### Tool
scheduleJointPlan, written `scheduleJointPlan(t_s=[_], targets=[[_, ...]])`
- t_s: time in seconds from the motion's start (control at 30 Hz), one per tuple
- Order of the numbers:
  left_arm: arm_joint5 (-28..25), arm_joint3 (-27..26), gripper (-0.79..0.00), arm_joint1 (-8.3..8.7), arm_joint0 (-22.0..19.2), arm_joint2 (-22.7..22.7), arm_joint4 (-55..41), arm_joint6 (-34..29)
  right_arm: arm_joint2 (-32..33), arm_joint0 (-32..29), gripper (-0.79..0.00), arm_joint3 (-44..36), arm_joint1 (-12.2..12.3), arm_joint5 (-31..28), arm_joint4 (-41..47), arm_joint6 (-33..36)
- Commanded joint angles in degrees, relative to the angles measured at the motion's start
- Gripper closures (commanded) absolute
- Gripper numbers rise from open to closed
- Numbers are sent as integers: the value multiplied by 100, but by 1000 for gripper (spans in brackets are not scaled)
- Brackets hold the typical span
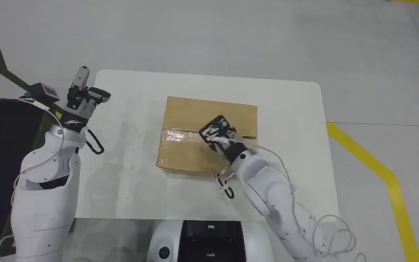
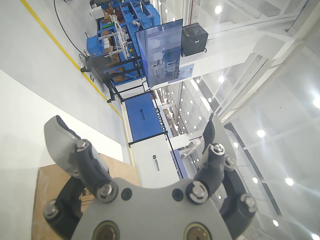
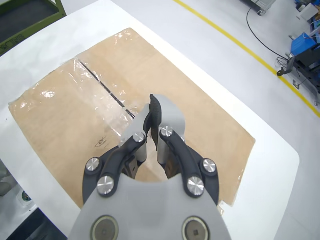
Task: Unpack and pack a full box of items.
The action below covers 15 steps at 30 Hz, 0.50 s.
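Observation:
A closed brown cardboard box [image 1: 196, 141] lies in the middle of the white table [image 1: 131, 190], its top seam sealed with clear tape [image 3: 82, 81]. My right gripper [image 3: 153, 106] hovers just over the taped seam over the middle of the box, fingers shut with nothing between them; the top view shows the right gripper [image 1: 216, 129] there too. My left gripper [image 1: 87, 92] is raised at the table's far left corner, away from the box, pointing up and outward. In its own wrist view the left gripper [image 2: 133, 129] is open and empty, with a corner of the box [image 2: 50, 176] behind one finger.
Bare tabletop surrounds the box on all sides. A yellow floor line [image 1: 366, 164] runs past the table's right side. A green metal cart [image 3: 27, 8] stands off one table corner. Shelving with blue bins [image 2: 120, 43] and a screen [image 2: 162, 51] stand far off.

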Motion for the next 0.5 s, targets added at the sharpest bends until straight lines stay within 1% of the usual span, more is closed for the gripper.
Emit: scheduleJointPlan(t_s=[0.0,0.3,0.47], targets=[[0,-1,-785,0,0,0,1,0,56,-123,0,-82,15,78,-52,-115],[0,-1,-785,0,0,0,1,0,417,-781,0,-480,88,422,-24,-668],[0,-1,-785,0,0,0,1,0,474,-1120,0,-627,132,474,-253,-855]])
